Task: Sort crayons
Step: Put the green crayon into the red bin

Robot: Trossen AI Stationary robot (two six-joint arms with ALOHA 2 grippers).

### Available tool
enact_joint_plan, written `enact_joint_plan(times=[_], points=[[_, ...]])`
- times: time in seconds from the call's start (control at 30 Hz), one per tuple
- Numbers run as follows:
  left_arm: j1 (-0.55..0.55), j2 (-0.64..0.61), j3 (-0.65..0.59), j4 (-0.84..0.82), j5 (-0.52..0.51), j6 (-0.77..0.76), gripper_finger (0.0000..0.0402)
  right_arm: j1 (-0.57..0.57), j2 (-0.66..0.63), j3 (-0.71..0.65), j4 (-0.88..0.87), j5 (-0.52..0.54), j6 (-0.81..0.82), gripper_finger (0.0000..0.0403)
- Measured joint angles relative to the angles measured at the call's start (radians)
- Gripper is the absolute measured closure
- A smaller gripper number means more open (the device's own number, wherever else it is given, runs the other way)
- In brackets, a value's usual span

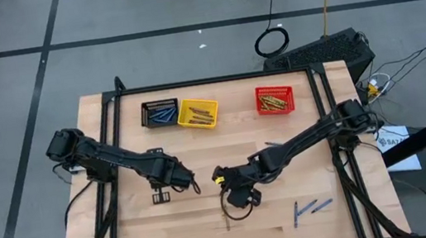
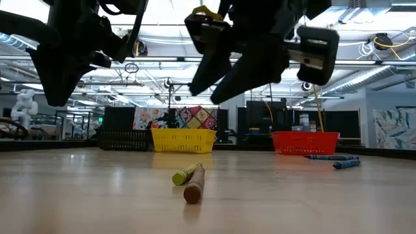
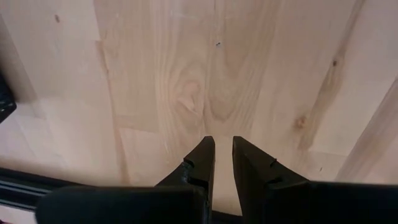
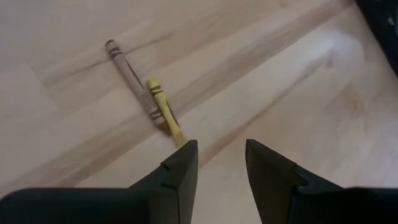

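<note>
Nearest the low camera, a brown crayon (image 2: 194,186) lies flat on the worktop (image 1: 201,150), touching a yellow crayon (image 2: 184,174) beside it; in the high view both sit at about 6 o'clock on the worktop, just below the right gripper.

The worktop is pale wood in a black frame. The left arm (image 1: 106,157) reaches in from 9 o'clock and the right arm (image 1: 315,134) from 3 o'clock, meeting near the centre.

Three mesh baskets stand along the 12 o'clock edge: black basket (image 1: 160,113) holding blue crayons, yellow basket (image 1: 198,113) touching it and holding brown crayons, and red basket (image 1: 275,99) set apart toward 1 o'clock, holding yellowish crayons.

The right gripper (image 4: 221,163) hovers above the crayon pair, fingers moderately apart, holding nothing. The left gripper (image 3: 224,163) hangs over bare wood just left of centre, fingers nearly closed with a narrow gap, holding nothing.

Three blue crayons (image 1: 307,208) lie loose at 5 o'clock, and one more (image 1: 273,145) at 3 o'clock of centre.
</note>
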Motion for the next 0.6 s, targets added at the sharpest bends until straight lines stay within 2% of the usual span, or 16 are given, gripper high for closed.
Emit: enact_joint_plan(times=[0.3,0.43,0.6], points=[[0.000,0.000,0.000,0.002,0.000,-0.001,0.0352,0.000,0.037,0.000,0.033,-0.004,-0.041,0.0284],[0.000,0.000,0.000,0.003,0.000,-0.001,0.0352,0.000,0.037,0.000,0.046,-0.055,-0.050,0.0284],[0.000,0.000,0.000,0.017,0.000,0.000,0.0352,0.000,0.037,0.000,0.055,-0.058,-0.060,0.0284]])
